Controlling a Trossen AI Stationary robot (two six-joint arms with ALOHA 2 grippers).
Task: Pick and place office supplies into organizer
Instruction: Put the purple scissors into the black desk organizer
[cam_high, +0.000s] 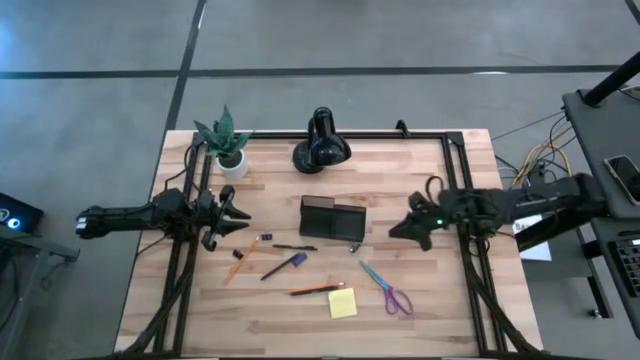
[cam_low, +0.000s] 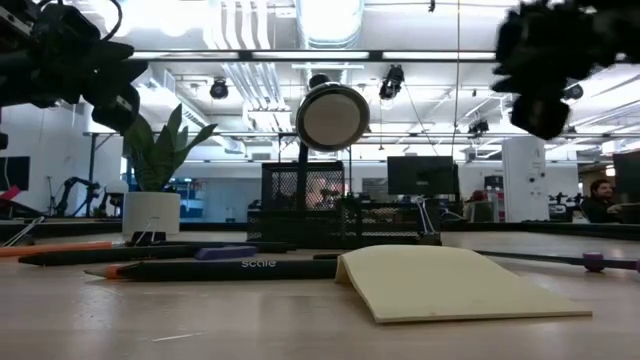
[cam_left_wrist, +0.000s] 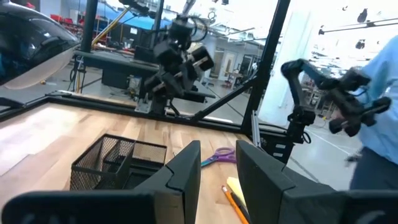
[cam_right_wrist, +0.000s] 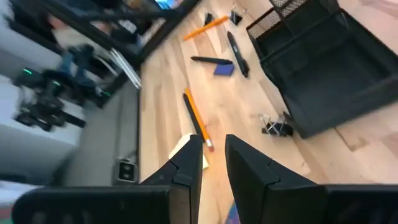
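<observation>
Both arms are raised above the wooden bench (cam_high: 400, 310), neither hand holding anything. Left hand (cam_high: 238, 218) hovers over the bench's left side, near the potted plant (cam_high: 226, 142); fingers (cam_left_wrist: 180, 174) stand slightly apart with a narrow gap. Right hand (cam_high: 404, 226) hovers just right of the black mesh organizer (cam_high: 332, 218); fingers (cam_right_wrist: 186, 165) likewise slightly apart, nothing between them.

Organizer sits mid-bench, in front of the black lamp (cam_high: 321, 143).

Supplies lie loose on the bench in front of the organizer:
- black pen (cam_high: 284, 265), with a small purple block by its end
- second black pen (cam_high: 294, 247)
- orange pencil (cam_high: 316, 289), just beside the yellow sticky-note pad (cam_high: 342, 303)
- another orange pencil (cam_high: 235, 264), further left
- purple-handled scissors (cam_high: 387, 289), right of the pad
- small binder clip (cam_right_wrist: 277, 127), close by the organizer's corner
</observation>
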